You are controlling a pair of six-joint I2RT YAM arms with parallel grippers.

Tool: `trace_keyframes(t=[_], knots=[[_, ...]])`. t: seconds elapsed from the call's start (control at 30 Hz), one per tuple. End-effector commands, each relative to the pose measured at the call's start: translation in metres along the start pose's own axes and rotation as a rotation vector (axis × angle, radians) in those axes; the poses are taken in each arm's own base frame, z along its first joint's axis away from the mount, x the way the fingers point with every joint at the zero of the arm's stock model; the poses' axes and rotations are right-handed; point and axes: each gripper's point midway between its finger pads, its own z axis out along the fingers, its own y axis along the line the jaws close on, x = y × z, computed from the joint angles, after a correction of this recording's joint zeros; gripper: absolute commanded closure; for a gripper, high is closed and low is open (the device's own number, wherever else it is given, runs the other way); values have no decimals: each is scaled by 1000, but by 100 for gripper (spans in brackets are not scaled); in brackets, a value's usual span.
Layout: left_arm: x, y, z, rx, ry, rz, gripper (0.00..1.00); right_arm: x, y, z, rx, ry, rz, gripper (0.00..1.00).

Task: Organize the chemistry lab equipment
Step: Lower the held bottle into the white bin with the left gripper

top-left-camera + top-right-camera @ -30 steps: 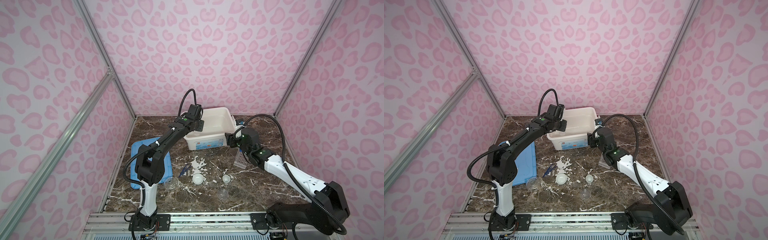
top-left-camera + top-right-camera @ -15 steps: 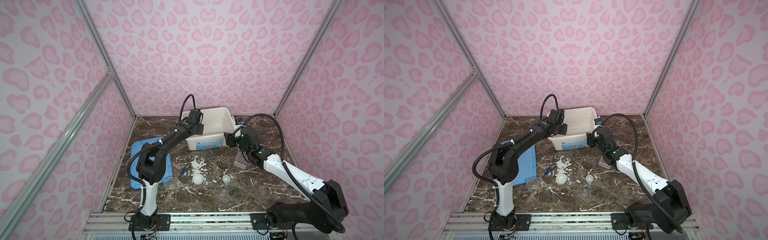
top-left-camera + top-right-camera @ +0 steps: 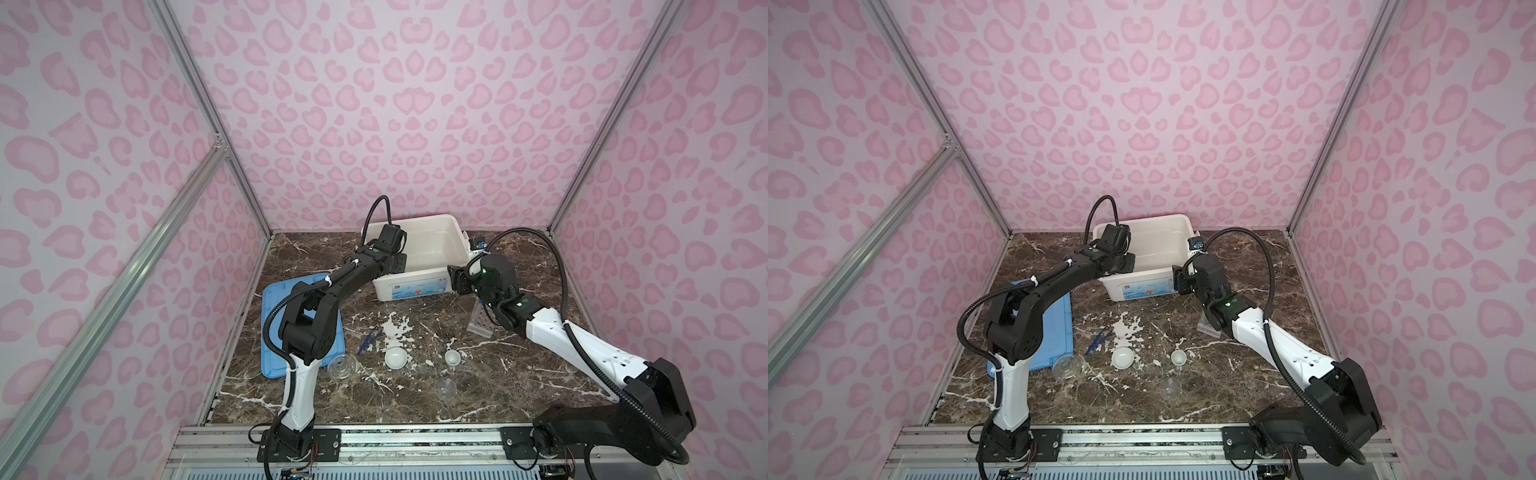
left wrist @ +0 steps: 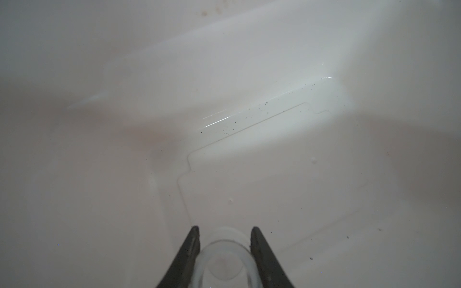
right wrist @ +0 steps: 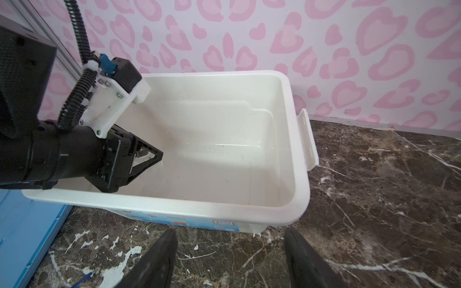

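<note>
Front of tabletop: one clear flask stands alone, nearest the rail. A second clear flask sits at the near corner of the blue lid.

Just behind these: large white bowl and small white bowl, side by side but apart. Dark blue tweezers lie flat on the marble, behind and left of the large bowl.

Further right: clear holed rack, largely hidden by the right arm; whether it lies flat or leans, I cannot say.

Right gripper: jaws spread wide, nothing between them. It hovers over bare tabletop just short of the white bin.

Farthest: left gripper reaches over the bin's wall, jaws pinching a small clear beaker low inside the bin.
</note>
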Motion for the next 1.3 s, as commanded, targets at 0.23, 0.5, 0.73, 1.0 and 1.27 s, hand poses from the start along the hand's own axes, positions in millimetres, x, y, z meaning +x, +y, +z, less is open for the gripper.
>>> trace_keyframes(t=[0.23,0.5,0.73,1.0,1.27], knots=[[13,4,11,-26,63,16,70,1,0,1,-4,-6,14,30],[20,3,18,-25,96,21,69,1,0,1,-4,-6,14,30],[26,6,22,-34,118,23,69,2,1,1,-4,-3,15,30],[38,6,28,-29,161,29,65,1,1,2,-5,-5,15,30],[33,5,21,-25,149,34,51,0,1,2,-5,-7,17,30]])
